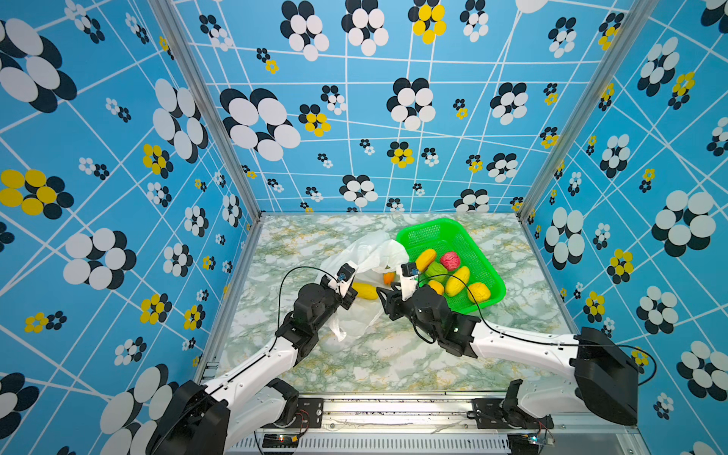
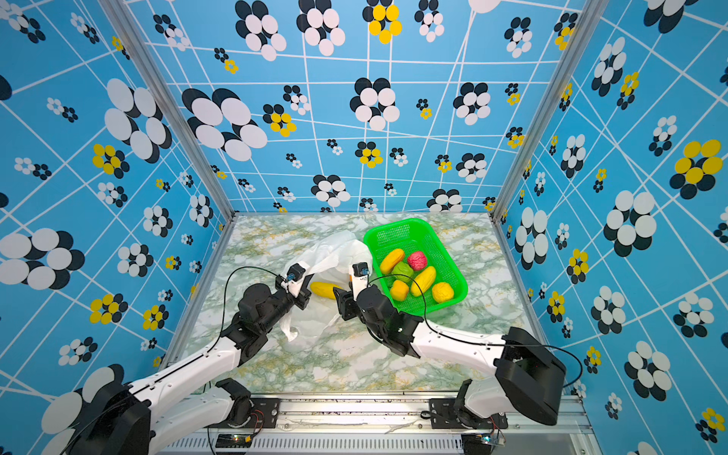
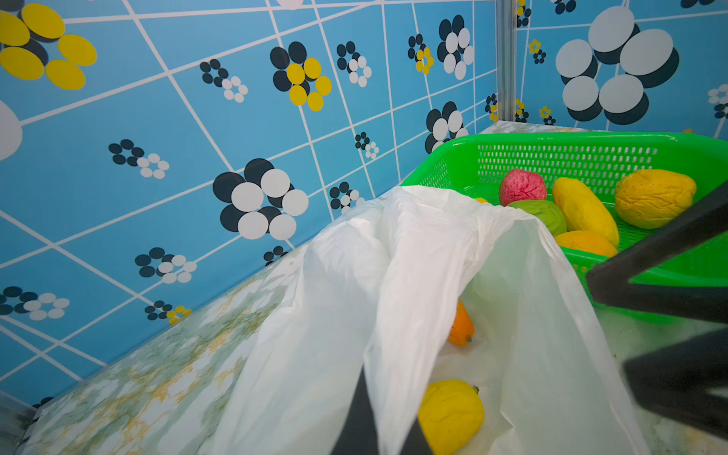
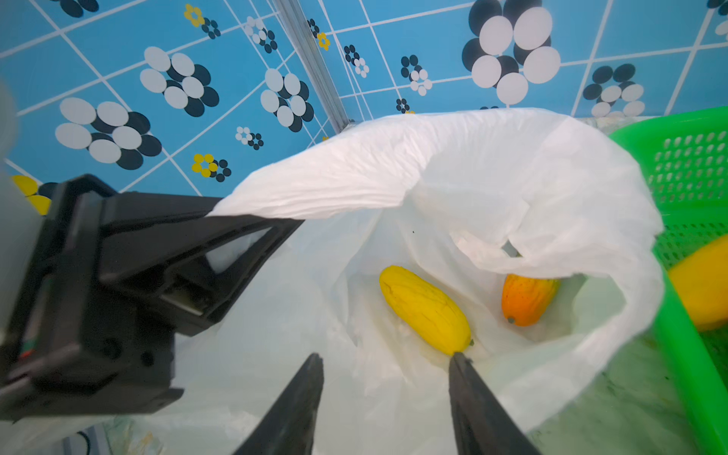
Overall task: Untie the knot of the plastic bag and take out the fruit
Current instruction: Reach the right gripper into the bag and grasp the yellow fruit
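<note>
The white plastic bag (image 1: 370,252) (image 2: 335,252) lies open-mouthed in the table's middle. My left gripper (image 1: 350,298) (image 3: 378,409) is shut on the plastic bag's rim (image 4: 354,185) and holds it lifted. Inside lie two fruit: a yellow oval (image 4: 425,311) (image 3: 449,413) and an orange one (image 4: 526,299) (image 3: 461,327). My right gripper (image 1: 384,301) (image 4: 386,356) is open at the bag's mouth, nothing between its fingers. One fingertip (image 4: 459,360) sits well above the yellow fruit's stem end. The knot is out of view.
A green mesh basket (image 1: 429,224) (image 2: 398,224) stands to the right of the bag and touches it, holding several fruit, among them a pinkish-red one (image 1: 450,260) and a green one (image 3: 543,214). Patterned walls close the table's back and sides.
</note>
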